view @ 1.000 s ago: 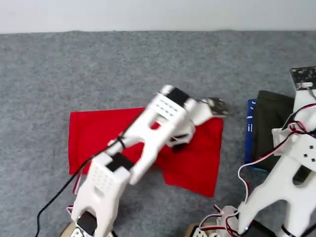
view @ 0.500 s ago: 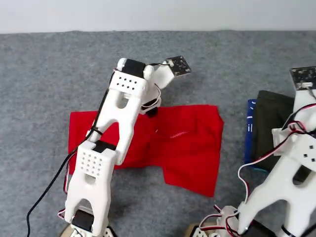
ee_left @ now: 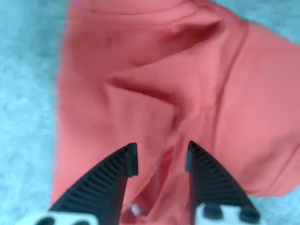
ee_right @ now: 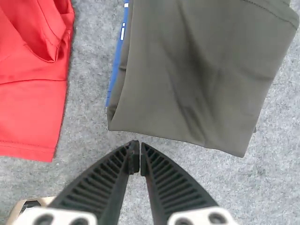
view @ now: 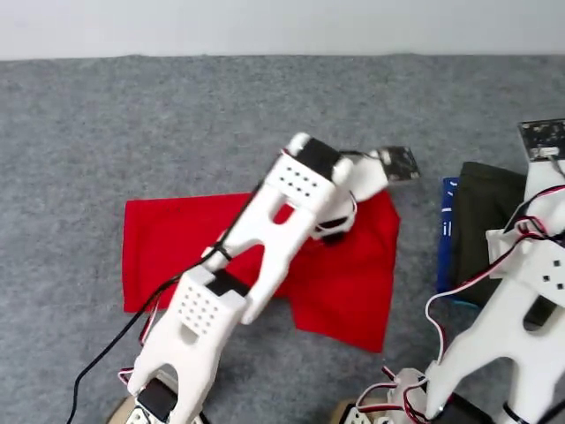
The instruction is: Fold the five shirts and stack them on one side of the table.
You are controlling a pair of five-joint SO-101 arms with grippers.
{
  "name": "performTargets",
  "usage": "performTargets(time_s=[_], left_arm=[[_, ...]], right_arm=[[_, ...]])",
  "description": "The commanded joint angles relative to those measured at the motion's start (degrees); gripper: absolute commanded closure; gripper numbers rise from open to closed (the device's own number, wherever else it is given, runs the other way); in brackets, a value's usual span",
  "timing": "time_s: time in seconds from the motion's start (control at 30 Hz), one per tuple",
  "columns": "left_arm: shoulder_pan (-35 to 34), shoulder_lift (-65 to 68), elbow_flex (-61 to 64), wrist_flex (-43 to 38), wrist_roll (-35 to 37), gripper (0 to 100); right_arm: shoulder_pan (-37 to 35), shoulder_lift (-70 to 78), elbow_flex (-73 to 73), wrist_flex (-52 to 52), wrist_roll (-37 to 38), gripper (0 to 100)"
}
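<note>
The red shirt (view: pixel 177 247) lies mid-table, rumpled at one end; over it the left gripper (ee_left: pixel 157 159) is held with jaws partly parted, empty. A fold edge should be pinched cleanly (both layers). The right gripper (ee_right: pixel 140 157) is closed, empty, beside the olive shirt (ee_right: pixel 201 70). Grey carpet (view: pixel 265 115) is backed by a white wall (view: pixel 265 26).

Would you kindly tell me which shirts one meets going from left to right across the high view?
red shirt → blue shirt → dark olive shirt, which lies on top of the blue one.
</note>
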Motion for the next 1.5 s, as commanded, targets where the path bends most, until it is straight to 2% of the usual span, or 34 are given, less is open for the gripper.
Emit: performTargets(time_s=[0.0,0.23,0.33,0.43,0.57,0.73,1.03,1.17,1.33,1.47], left_arm=[[-1.1,1.5,0.1,0.5,-2.9,82],[-12.6,5.9,-3.8,-8.6,-7.6,82],[-15.5,6.2,-9.2,-8.8,-7.8,82],[-16.1,6.1,-14.8,-5.3,-8.1,82],[-13.6,6.1,-21.1,1.8,-7.7,82],[-9.1,4.0,-20.3,1.6,-4.8,82],[1.2,4.3,-9.1,0.1,0.3,82],[5.4,6.9,-11.6,-2.1,4.6,82],[11.1,10.2,-17.1,-2.0,6.6,82],[12.6,13.0,-22.4,-1.7,7.7,82]], right_arm=[[0.2,-1.5,-0.4,2.2,-0.7,98.3],[0.2,-1.1,-0.3,2.2,-0.7,98.3],[0.2,-1.1,-0.3,2.2,-0.8,98.3],[0.1,-1.1,-0.3,2.1,-0.8,98.3],[0.1,-1.1,-0.3,2.1,-0.8,98.3],[0.1,-1.5,-0.3,2.1,-0.8,98.3],[0.3,-1.6,-0.3,2.2,-0.7,98.3],[0.3,-1.6,-0.3,2.2,-0.7,98.3],[0.3,-1.6,-0.3,2.2,-0.7,98.3],[0.4,-1.6,-0.3,2.2,-0.7,98.3]])
